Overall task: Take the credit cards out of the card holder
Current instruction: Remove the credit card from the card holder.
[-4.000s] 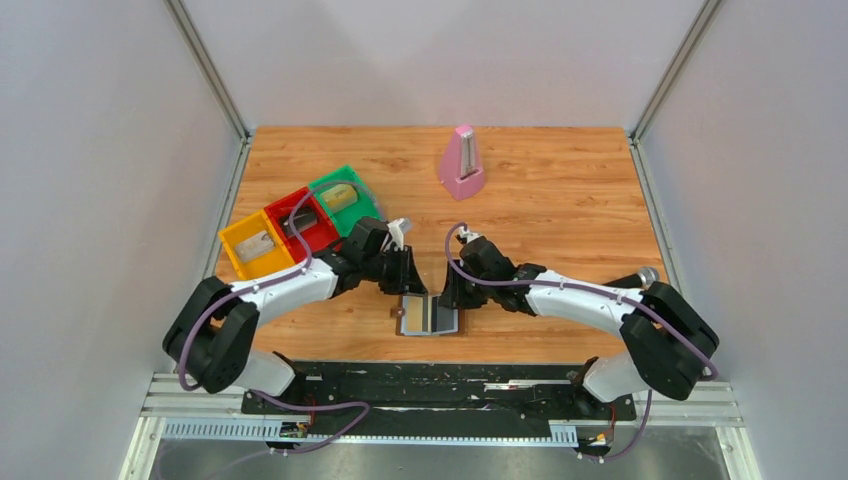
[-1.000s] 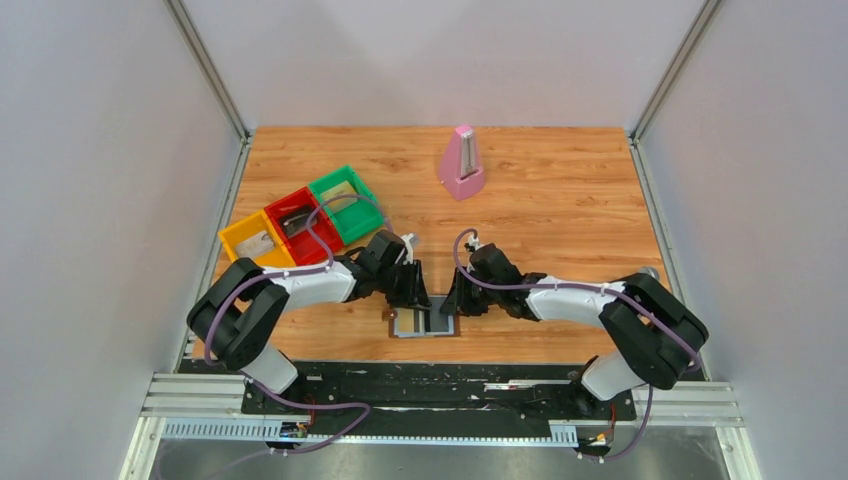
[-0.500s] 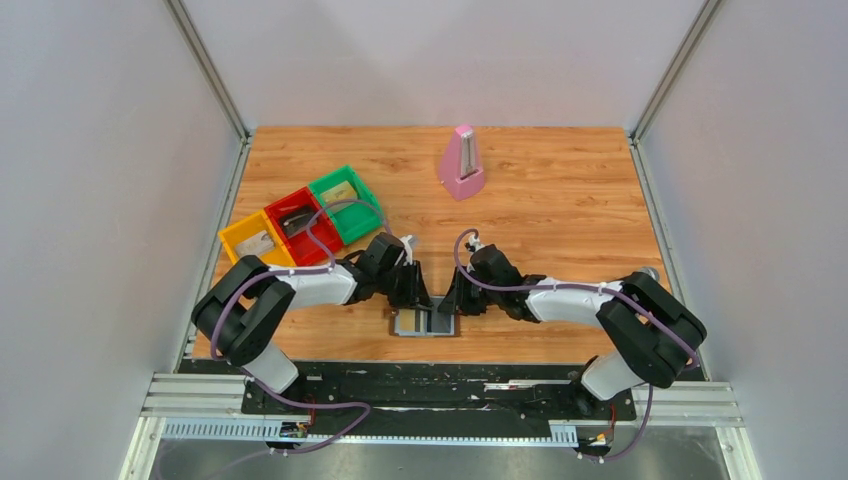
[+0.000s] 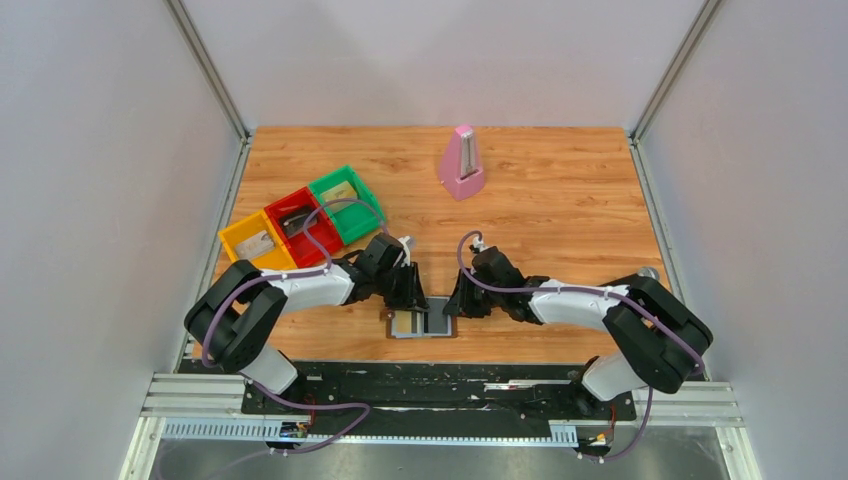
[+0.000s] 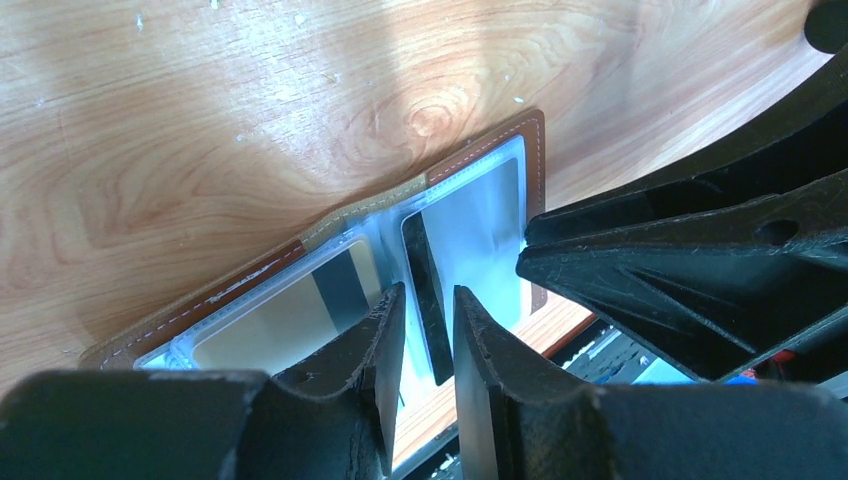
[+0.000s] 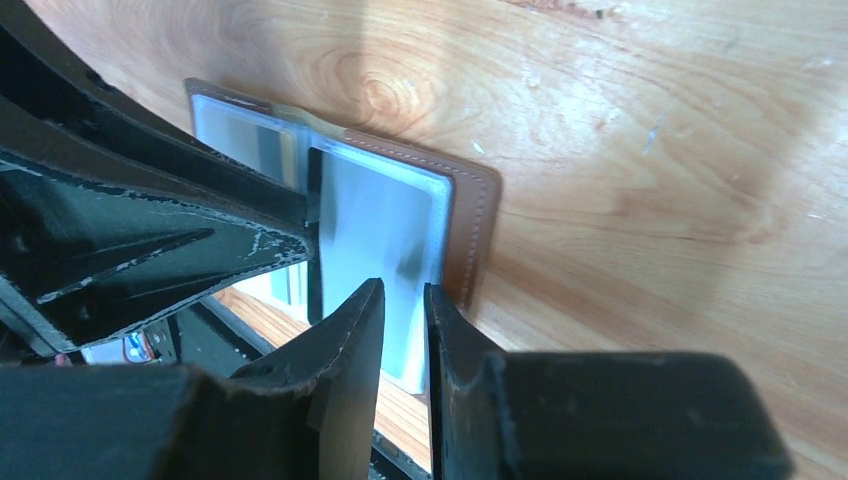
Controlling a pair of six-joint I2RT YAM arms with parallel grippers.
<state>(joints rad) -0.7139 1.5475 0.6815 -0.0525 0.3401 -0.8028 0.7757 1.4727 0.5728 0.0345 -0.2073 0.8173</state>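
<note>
Brown-rimmed holder lies open and flat at 6 o'clock on the table, cards tucked inside. Left gripper sits at its 11, right gripper at its 1. Both have jaws narrowly apart, clamping nothing. We judge the cards light, stiff and slick: pinch an exposed edge near the fold.

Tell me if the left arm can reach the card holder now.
Likely yes: the left pincer hangs over the open card holder, nothing between; the right pincer is over the other half.
</note>
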